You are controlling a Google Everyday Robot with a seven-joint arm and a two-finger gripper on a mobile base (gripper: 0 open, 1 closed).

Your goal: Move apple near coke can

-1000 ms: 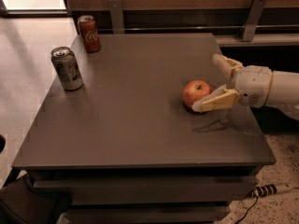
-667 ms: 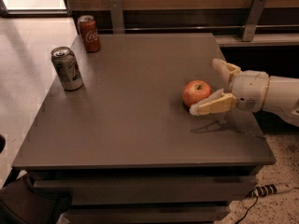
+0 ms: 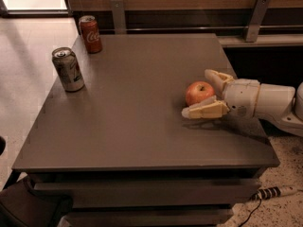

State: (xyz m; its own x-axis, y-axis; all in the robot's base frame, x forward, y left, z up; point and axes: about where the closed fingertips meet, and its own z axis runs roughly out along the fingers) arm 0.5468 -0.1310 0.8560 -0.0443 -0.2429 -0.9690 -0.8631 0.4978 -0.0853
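The red-orange apple (image 3: 198, 92) sits on the grey table (image 3: 137, 103) toward its right side. My gripper (image 3: 199, 94) reaches in from the right at table height, open, with one cream finger behind the apple and one in front, so the apple lies between them. The red coke can (image 3: 90, 33) stands upright at the table's far left corner, well away from the apple.
A silver-grey can (image 3: 68, 69) stands upright near the left edge, in front of the coke can. A wooden wall with metal brackets (image 3: 258, 18) runs behind the table. A power strip (image 3: 274, 192) lies on the floor at lower right.
My gripper has moved left, further around the apple, and its front finger now reaches past the apple's near side. The apple and both cans have stayed in place.
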